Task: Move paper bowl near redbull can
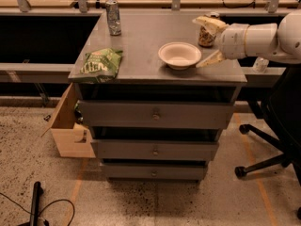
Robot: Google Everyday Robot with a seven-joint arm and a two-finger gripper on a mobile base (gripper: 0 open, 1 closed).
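The paper bowl (179, 54) is off-white and sits upright on the grey cabinet top (146, 36), right of centre. The redbull can (113, 17) is a slim silvery can standing at the far left corner of the top, well apart from the bowl. My gripper (203, 41) comes in from the right on a white arm, just right of the bowl. It is open and empty. Its lower finger (209, 59) points at the bowl's right rim and its upper finger (208, 22) is raised behind.
A stouter gold-brown can (206, 36) stands behind the gripper, partly hidden. A green chip bag (99, 62) lies at the front left edge. A wooden box (70, 126) hangs at the cabinet's left side. An office chair base (268, 149) is at the right.
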